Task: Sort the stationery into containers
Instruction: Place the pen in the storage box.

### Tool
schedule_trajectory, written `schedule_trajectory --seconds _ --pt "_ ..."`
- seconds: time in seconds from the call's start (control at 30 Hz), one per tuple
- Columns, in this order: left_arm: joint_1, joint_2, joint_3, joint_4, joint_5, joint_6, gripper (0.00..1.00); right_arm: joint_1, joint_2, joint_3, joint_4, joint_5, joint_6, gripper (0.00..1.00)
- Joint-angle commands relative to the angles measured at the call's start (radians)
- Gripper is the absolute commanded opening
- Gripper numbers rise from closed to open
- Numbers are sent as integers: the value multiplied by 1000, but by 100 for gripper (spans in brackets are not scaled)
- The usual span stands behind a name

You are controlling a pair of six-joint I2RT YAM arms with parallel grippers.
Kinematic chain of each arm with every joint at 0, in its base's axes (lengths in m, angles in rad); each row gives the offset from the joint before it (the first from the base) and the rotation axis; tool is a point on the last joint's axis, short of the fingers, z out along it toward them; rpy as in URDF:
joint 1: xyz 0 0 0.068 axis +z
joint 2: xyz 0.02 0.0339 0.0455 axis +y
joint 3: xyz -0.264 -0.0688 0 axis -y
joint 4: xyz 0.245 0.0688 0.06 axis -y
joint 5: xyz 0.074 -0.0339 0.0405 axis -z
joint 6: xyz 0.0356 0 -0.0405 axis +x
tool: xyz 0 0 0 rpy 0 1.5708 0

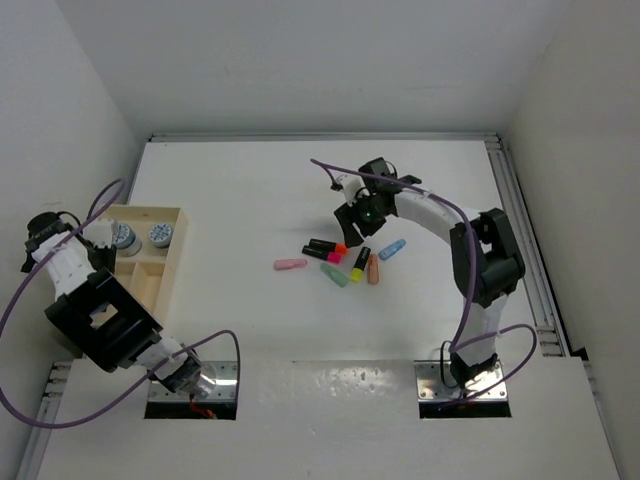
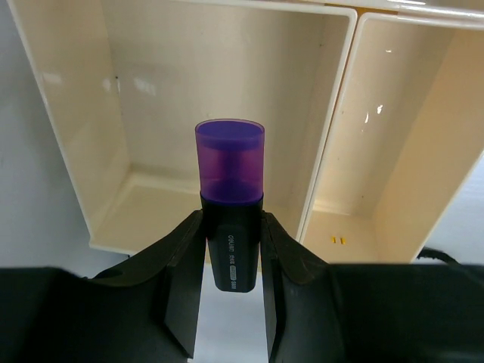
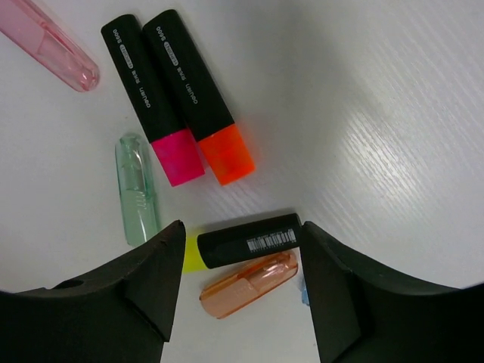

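Note:
My left gripper (image 2: 231, 221) is shut on a purple-ended black highlighter (image 2: 230, 189) and holds it above the wooden tray (image 2: 333, 136), over an empty compartment. In the top view the left gripper (image 1: 104, 240) is at the tray (image 1: 178, 250), beside two patterned rolls (image 1: 125, 237). My right gripper (image 3: 242, 249) is open, with its jaws on either side of the yellow-ended highlighter (image 3: 246, 240) and the salmon stub (image 3: 249, 283), above them. The pink-ended highlighter (image 3: 147, 98), the orange-ended highlighter (image 3: 197, 91), the green stub (image 3: 136, 189) and the pink stub (image 3: 49, 41) lie nearby.
In the top view the loose pieces lie in a cluster at the table's middle, with the blue stub (image 1: 392, 249) at its right and the right gripper (image 1: 352, 222) over it. The tray stands at the left edge of the table. White walls enclose the table.

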Motion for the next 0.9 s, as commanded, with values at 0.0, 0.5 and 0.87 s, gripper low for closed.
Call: schedule_trajectory --seconds 0.0,0.5,0.87 --pt "16 -23 -29 32 24 31 31 30 18 55 47 10 -61 61" --pt "72 -12 66 -67 196 92 84 70 104 55 96 25 -221 52" --pt "70 -72 186 -191 299 105 85 105 125 58 134 38 -276 51"
